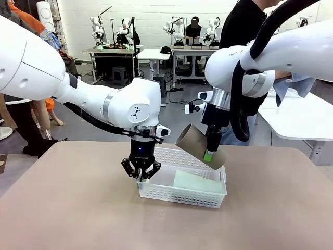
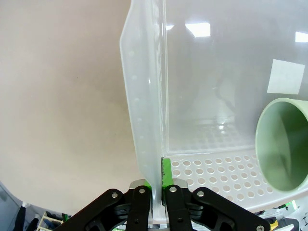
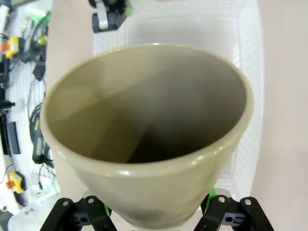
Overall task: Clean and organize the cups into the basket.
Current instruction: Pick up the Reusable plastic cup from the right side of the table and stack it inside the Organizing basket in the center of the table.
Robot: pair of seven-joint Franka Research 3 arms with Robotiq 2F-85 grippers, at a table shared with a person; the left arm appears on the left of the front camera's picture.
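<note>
Jaws of the left gripper are pressed together on the left end wall of the basket, with one pad seen inside the wall and one finger outside it in the left wrist view. Jaws of the right gripper are held wide around a tan cup, which is gripped toward its base end. That cup is carried tilted in the air over the far side of the basket, its mouth turned to the robot's left and slightly up. A green cup is laid on its side inside the basket, in the right half. The basket is set on a tan table. A person in black is seen behind the right arm.
</note>
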